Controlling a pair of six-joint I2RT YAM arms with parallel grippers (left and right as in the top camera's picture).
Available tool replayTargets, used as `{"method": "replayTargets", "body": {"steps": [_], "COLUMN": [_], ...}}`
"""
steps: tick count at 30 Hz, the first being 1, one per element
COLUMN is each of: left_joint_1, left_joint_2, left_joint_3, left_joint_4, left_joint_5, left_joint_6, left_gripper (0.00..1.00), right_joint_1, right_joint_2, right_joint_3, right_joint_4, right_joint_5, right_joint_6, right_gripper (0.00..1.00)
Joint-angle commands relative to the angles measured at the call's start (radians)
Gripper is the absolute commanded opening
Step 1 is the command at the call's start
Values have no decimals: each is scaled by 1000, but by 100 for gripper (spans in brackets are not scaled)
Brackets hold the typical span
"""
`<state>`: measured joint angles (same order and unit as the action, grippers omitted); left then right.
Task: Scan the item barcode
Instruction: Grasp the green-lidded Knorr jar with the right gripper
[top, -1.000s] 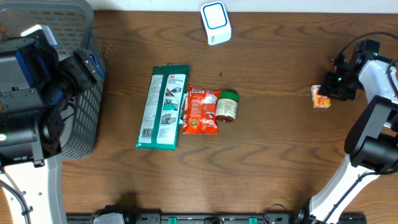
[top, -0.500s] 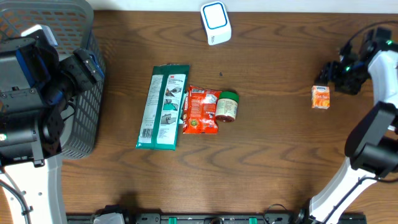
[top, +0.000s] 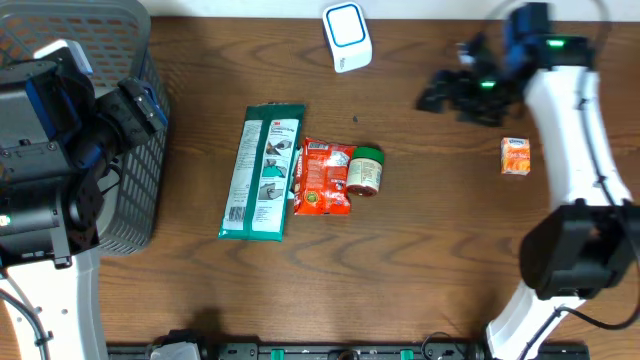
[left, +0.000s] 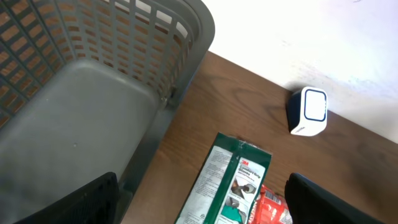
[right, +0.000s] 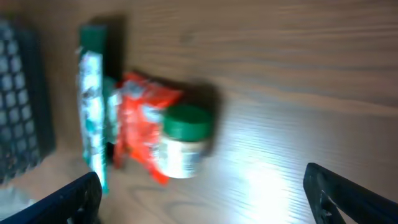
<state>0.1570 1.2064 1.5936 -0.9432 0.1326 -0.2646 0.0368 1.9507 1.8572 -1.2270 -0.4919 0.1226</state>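
Three items lie together mid-table: a green 3M package (top: 262, 172) (left: 233, 180), a red packet (top: 322, 177) (right: 140, 121) and a green-lidded jar (top: 365, 170) (right: 183, 140). A small orange box (top: 516, 156) lies alone at the right. The white scanner (top: 347, 37) (left: 309, 112) stands at the back edge. My right gripper (top: 432, 97) (right: 205, 205) hovers open and empty between the scanner and the orange box, looking down on the jar; its view is blurred. My left gripper (top: 138, 108) (left: 199, 211) is open and empty above the basket's right edge.
A grey mesh basket (top: 140, 190) (left: 93, 99) fills the table's left end, right beside my left arm. A pale wall runs behind the back edge. Bare wood lies between the jar and the orange box.
My right gripper has opened and let go of the orange box, which stays on the table at the right. It has swung left and back, toward the scanner. The left arm is still.
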Motion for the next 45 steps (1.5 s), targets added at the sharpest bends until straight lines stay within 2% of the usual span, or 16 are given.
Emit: {"method": "replayTargets", "body": {"steps": [1, 4, 10, 19, 32, 41, 45], "left_joint_1": [4, 4, 4, 4, 4, 4, 4], "left_joint_2": [2, 2, 2, 2, 2, 2, 2], "left_joint_3": [0, 0, 0, 0, 0, 0, 0], "left_joint_4": [-2, -2, -2, -2, -2, -2, -2], "left_joint_5": [6, 6, 6, 6, 6, 6, 6], "left_joint_6": [9, 9, 9, 9, 9, 9, 9], "left_gripper": [85, 85, 86, 85, 85, 85, 85], "right_joint_1": [132, 234, 331, 314, 315, 315, 317], "right_joint_2": [36, 73, 153, 275, 327, 345, 345], "right_joint_3": [-4, -5, -4, -5, -8, -8, -16], "right_joint_4": [13, 39, 60, 45, 56, 59, 57], "right_joint_5": [62, 187, 262, 251, 247, 217, 217], "right_joint_6": [148, 232, 323, 356, 356, 356, 356], "right_gripper": [99, 99, 99, 98, 95, 88, 87]}}
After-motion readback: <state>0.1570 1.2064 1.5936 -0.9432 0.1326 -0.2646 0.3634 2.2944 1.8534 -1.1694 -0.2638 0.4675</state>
